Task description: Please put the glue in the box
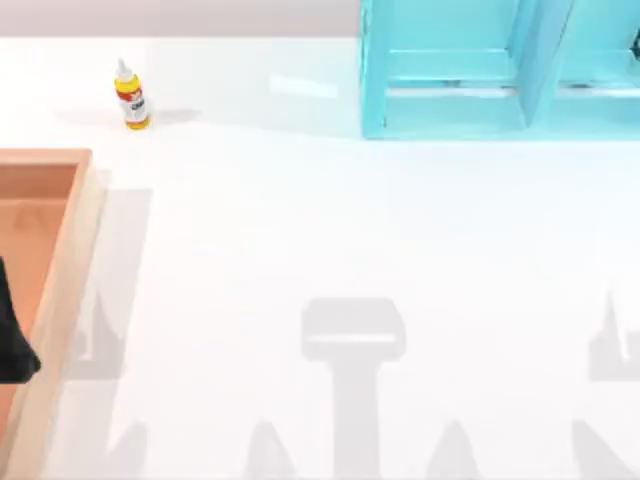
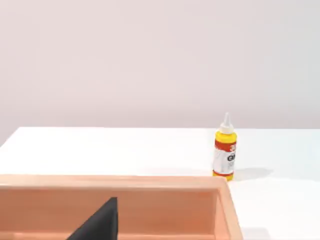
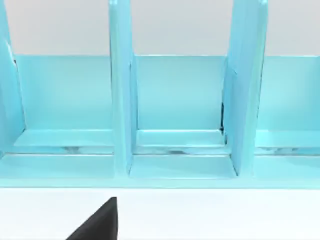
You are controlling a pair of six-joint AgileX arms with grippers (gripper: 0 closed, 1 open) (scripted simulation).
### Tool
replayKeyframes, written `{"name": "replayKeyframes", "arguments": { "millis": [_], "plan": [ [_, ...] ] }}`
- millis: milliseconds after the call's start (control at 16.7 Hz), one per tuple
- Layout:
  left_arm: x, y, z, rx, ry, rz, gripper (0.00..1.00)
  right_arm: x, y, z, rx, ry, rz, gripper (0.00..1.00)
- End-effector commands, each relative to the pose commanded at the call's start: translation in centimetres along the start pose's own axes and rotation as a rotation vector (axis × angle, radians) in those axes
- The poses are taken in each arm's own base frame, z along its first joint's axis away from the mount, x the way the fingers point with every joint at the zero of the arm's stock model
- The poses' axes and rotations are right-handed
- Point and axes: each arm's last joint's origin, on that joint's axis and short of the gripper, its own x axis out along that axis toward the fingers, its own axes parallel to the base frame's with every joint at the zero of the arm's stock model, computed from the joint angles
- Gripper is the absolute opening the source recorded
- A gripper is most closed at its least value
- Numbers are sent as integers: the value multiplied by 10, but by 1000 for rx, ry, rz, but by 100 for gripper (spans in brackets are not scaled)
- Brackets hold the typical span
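Toward the worktop's (image 1: 320,240) far left, upright glue (image 1: 131,97) just beyond box (image 1: 62,262), likely light, rigid, slick, best gripped mid-body; left tool (image 1: 15,335) over box, opening impossible to tell.

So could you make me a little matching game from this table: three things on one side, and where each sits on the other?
Things:
1. glue
2. box
3. blue cabinet

Places:
A. far right of the table
B. left edge of the table, near side
C. standing upright on the bare table, beyond the wooden rim

Pairs: 1-C, 2-B, 3-A
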Motion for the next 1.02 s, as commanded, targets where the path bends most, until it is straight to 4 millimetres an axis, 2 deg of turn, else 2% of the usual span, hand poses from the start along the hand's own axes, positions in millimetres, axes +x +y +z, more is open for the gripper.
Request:
{"name": "replayKeyframes", "arguments": {
  "millis": [300, 480, 600, 780, 1020],
  "plan": [
    [2, 0, 8, -1, 12, -2, 100, 0, 0, 0, 0, 0, 0, 100],
    [11, -2, 27, -4, 46, -9, 100, 0, 0, 0, 0, 0, 0, 100],
    [24, -3, 42, -7, 81, -15, 100, 0, 0, 0, 0, 0, 0, 100],
    [58, -7, 65, -11, 146, -28, 100, 0, 0, 0, 0, 0, 0, 100],
    [128, -16, 77, -13, 241, -39, 100, 0, 0, 0, 0, 0, 0, 100]
  ]
}}
